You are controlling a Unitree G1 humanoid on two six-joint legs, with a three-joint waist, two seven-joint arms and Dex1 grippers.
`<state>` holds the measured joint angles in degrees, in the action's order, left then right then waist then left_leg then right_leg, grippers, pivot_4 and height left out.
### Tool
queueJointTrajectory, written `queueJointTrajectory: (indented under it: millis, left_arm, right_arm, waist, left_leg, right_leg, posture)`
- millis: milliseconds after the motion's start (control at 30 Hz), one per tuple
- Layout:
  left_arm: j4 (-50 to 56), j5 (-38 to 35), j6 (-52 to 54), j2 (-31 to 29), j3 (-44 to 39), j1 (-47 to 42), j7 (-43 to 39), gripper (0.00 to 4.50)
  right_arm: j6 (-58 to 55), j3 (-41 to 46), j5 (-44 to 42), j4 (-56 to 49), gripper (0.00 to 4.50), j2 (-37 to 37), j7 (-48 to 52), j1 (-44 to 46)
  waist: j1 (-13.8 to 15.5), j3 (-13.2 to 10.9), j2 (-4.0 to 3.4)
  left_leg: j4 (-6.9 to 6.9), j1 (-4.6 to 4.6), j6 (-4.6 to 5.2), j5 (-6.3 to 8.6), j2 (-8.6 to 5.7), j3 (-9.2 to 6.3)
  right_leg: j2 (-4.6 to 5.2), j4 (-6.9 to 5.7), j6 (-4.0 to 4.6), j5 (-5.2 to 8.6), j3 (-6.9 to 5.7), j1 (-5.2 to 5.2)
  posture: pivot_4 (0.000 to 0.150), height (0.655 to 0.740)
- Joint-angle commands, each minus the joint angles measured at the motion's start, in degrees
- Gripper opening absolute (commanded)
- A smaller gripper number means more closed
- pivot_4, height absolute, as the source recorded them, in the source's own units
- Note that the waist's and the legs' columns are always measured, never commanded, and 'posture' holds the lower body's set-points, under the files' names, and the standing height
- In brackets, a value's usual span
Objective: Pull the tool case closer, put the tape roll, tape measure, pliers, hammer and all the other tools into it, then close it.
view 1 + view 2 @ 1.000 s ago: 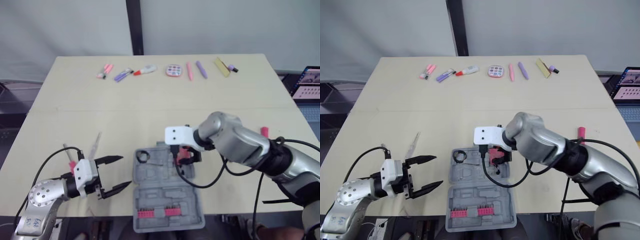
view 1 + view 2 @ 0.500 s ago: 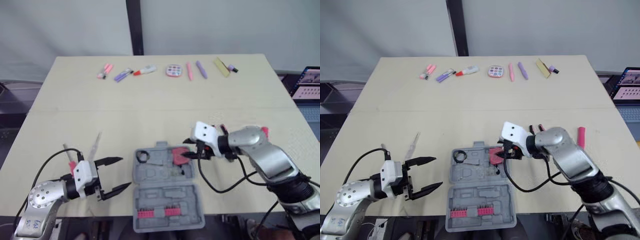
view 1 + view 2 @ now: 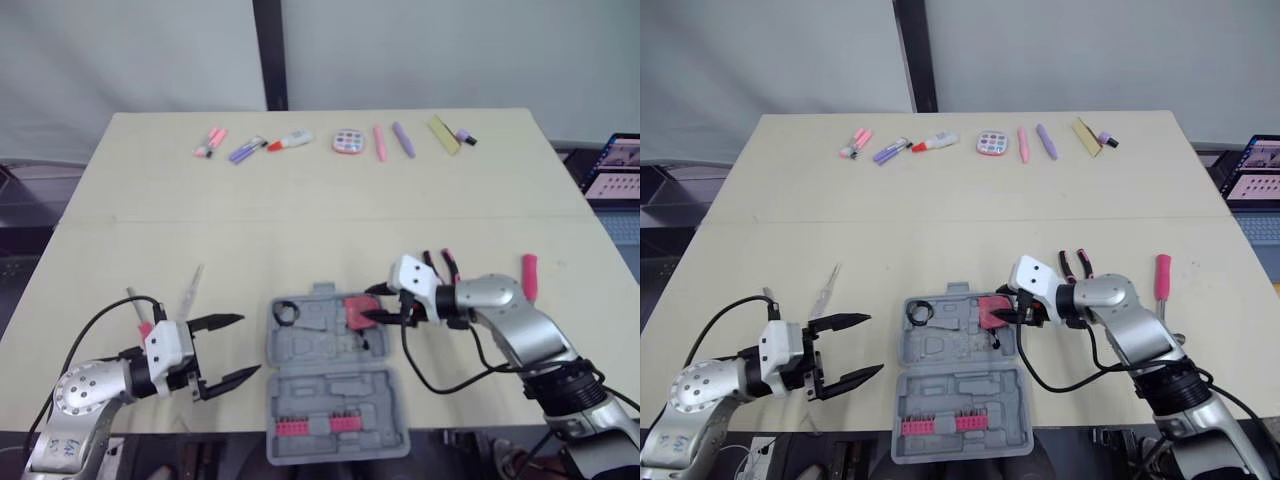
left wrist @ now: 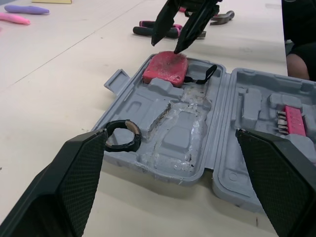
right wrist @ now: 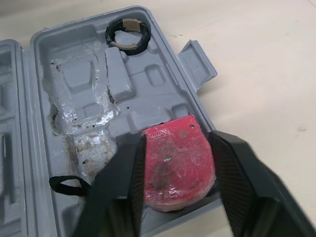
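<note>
The grey tool case [image 3: 335, 385] lies open flat at the desk's [image 3: 300, 230] near edge, with a pink bit strip [image 3: 318, 425] in its nearer half. Just left of it, the left jaws hang wide open and empty. The farther half holds the black tape roll [image 3: 285, 313] and the pink tape measure [image 3: 357, 309] — the right jaws are closing around it. Just beyond lie the pliers [image 3: 437, 265]; pens [image 3: 380, 141] line the far edge.

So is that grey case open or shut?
Open. Both halves of the tool case lie flat, insides up, tape roll and red tape measure inside.
</note>
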<state>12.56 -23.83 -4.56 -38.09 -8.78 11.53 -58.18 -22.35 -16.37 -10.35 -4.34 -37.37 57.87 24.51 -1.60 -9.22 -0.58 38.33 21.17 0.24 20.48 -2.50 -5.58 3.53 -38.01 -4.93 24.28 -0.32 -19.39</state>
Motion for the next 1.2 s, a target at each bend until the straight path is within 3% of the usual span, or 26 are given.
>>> queueJointTrajectory:
  millis: [33,1200]
  left_arm:
    - [1.5,-0.3,-0.2,-0.7,-1.5,0.4,0.0,4.50]
    - [3.9,-0.5,1.1,-1.9,-3.0,2.2,0.1,4.50]
  right_arm:
    - [1.9,1.2,-0.2,-0.8,1.06,0.6,0.3,0.0]
    - [12.8,1.1,3.5,16.9,1.06,6.4,-0.5,-3.7]
  waist:
    - [0.0,0.0,0.00]
    - [-0.1,0.1,0.04]
  left_leg:
    - [0.01,0.00,0.00,0.00,0.00,0.00]
    - [0.05,-0.14,0.00,0.00,0.02,-0.02]
  right_leg:
    - [0.00,-0.01,0.00,0.00,0.00,0.00]
    - [-0.01,-0.02,0.00,0.00,-0.03,0.11]
  posture:
    - [0.150,0.7336]
    - [0.150,0.7336]
